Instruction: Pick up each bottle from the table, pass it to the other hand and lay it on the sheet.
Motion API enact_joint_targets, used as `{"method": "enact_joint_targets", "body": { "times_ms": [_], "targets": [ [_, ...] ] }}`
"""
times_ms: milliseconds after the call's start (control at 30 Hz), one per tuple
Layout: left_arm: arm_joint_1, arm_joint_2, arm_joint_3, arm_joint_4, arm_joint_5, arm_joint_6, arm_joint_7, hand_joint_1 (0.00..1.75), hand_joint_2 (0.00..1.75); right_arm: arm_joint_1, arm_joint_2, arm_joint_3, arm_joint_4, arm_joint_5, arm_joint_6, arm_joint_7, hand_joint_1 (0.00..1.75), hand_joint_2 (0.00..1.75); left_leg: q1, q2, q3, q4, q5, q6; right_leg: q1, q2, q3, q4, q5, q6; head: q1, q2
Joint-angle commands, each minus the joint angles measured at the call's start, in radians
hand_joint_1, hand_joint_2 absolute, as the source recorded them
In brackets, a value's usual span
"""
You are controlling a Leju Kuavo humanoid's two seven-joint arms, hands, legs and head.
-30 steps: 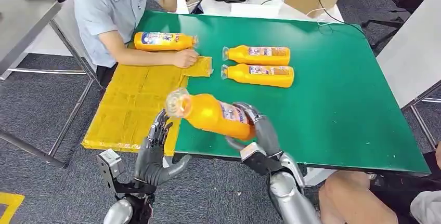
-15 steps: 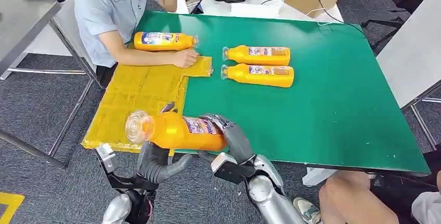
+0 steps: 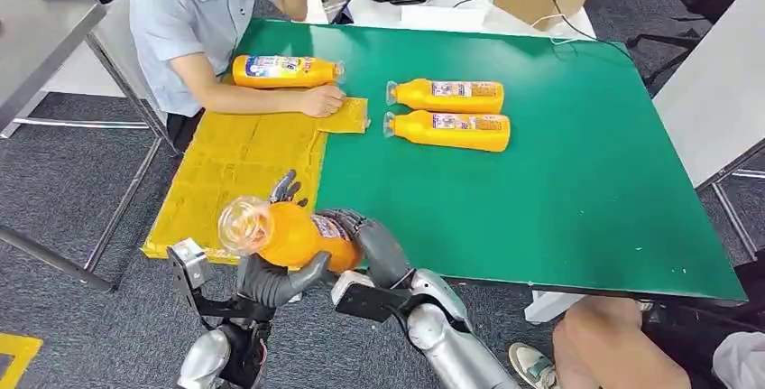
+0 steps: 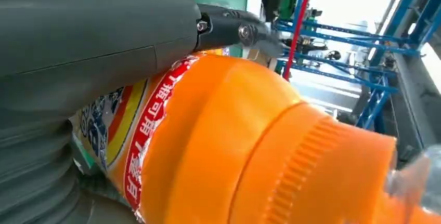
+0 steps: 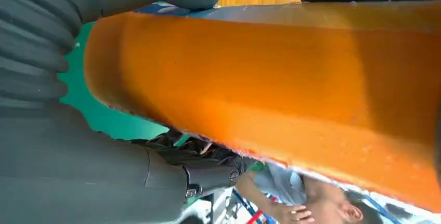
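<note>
Over table edge (image 3: pixel 541 282), both hands, left hand (image 3: pixel 271 276) and right hand (image 3: pixel 374 245), clasp bottle (image 3: pixel 289 231).

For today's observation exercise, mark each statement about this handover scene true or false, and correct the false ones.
1. Both robot hands are on the held bottle. True: the left hand grips from below, the right hand holds its base end.
2. Two bottles lie side by side on the green table. True: the far bottle and the near bottle.
3. The yellow sheet already has three bottles on it. False: none lies on it.
4. The person's hand lifts a bottle. False: it rests on the sheet's corner.
</note>
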Motion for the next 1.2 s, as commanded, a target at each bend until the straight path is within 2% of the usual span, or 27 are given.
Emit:
{"method": "enact_joint_targets", "body": {
  "times_ms": [33,267,300,333,367,400,433,667,733,800,967,1033,1200],
  "targets": [
    [-0.065,0.028,-0.052,0.112,0.026,-0.037,0.032,1.75,1.75,-0.079,0.014,0.109,0.091,0.018,-0.025,0.003,1.75,1.75,0.000,0.001,0.003,-0.001,-0.001,-0.001,0.000,0.000,0.003,-0.001,-0.001,-0.001,0.000,0.000],
    [-0.068,0.028,-0.034,0.122,0.037,-0.025,0.050,1.75,1.75,-0.080,0.013,0.116,0.078,0.052,-0.095,0.013,1.75,1.75,0.000,0.002,0.003,-0.001,-0.001,-0.001,0.000,0.001,0.003,0.000,-0.001,-0.001,0.000,0.000],
    [-0.062,0.031,-0.026,0.112,0.050,-0.028,0.054,1.75,1.75,-0.072,0.014,0.110,0.077,0.050,-0.106,0.022,1.43,1.75,0.000,0.002,0.005,-0.001,-0.001,-0.001,0.001,0.000,0.004,-0.001,-0.001,-0.002,0.000,0.000],
    [-0.060,0.033,-0.020,0.107,0.054,-0.026,0.054,1.75,1.75,-0.069,0.014,0.110,0.076,0.049,-0.111,0.023,1.43,1.75,0.000,0.002,0.003,-0.001,-0.001,-0.001,0.001,0.000,0.003,-0.001,-0.001,-0.001,0.000,0.000],
    [-0.060,0.033,-0.020,0.107,0.054,-0.026,0.054,1.75,1.75,-0.069,0.014,0.110,0.076,0.049,-0.111,0.023,0.00,1.75,0.000,0.002,0.005,-0.001,-0.002,-0.001,0.001,0.000,0.004,-0.001,-0.001,-0.002,0.000,0.000],
    [-0.057,0.033,-0.008,0.098,0.061,-0.021,0.053,1.75,1.75,-0.059,0.015,0.102,0.069,0.049,-0.132,0.016,0.00,1.75,0.000,0.002,0.006,-0.001,-0.002,-0.001,0.001,0.000,0.005,-0.001,-0.002,-0.002,0.000,0.000],
    [-0.059,0.029,0.007,0.101,0.070,-0.006,0.059,1.75,1.75,-0.054,0.015,0.099,0.068,0.054,-0.150,0.015,0.00,0.00,0.001,0.002,0.007,-0.001,-0.002,-0.001,0.001,0.000,0.006,-0.001,-0.002,-0.002,0.000,0.000],
    [-0.161,0.072,0.068,0.157,-0.089,0.164,0.042,1.75,1.75,-0.016,-0.027,0.062,0.082,0.064,-0.247,-0.015,0.00,0.00,0.001,-0.001,0.006,-0.002,-0.001,-0.002,0.002,-0.003,0.007,-0.002,-0.002,-0.003,-0.001,0.000],
    [-0.187,0.094,0.081,0.178,-0.114,0.172,0.058,1.75,1.75,-0.002,-0.036,0.037,0.084,0.070,-0.291,-0.022,0.00,0.00,0.001,-0.004,0.004,-0.002,0.000,-0.001,0.001,-0.006,0.005,-0.002,-0.001,-0.002,0.001,0.000],
    [-0.215,0.110,0.092,0.198,-0.159,0.179,0.063,1.75,1.75,0.014,-0.043,0.007,0.069,0.066,-0.317,-0.046,0.00,0.00,0.000,-0.002,0.006,-0.003,0.000,-0.001,0.001,-0.004,0.006,-0.003,-0.001,-0.002,0.000,0.000],
    [-0.303,0.128,0.112,0.256,-0.217,0.186,0.077,1.75,1.75,0.043,-0.065,-0.047,0.058,0.045,-0.321,-0.100,0.00,0.00,0.001,-0.005,0.002,-0.002,0.001,-0.001,0.001,-0.007,0.003,-0.001,-0.001,-0.002,0.000,0.000],
    [-0.368,0.146,0.101,0.289,-0.378,0.294,0.054,1.75,1.75,0.060,-0.068,-0.090,0.049,0.024,-0.333,-0.144,0.00,0.00,0.001,-0.004,0.003,-0.001,0.000,-0.001,0.001,-0.005,0.003,-0.001,-0.001,-0.001,0.000,0.000],
    [-0.475,0.161,0.083,0.368,-0.639,0.354,0.122,1.75,1.75,0.099,-0.065,-0.140,-0.026,0.012,-0.308,-0.166,0.00,0.00,0.000,-0.004,0.000,0.000,0.001,-0.001,0.001,-0.005,0.001,0.000,-0.001,-0.001,0.000,0.000]
  ]
}}
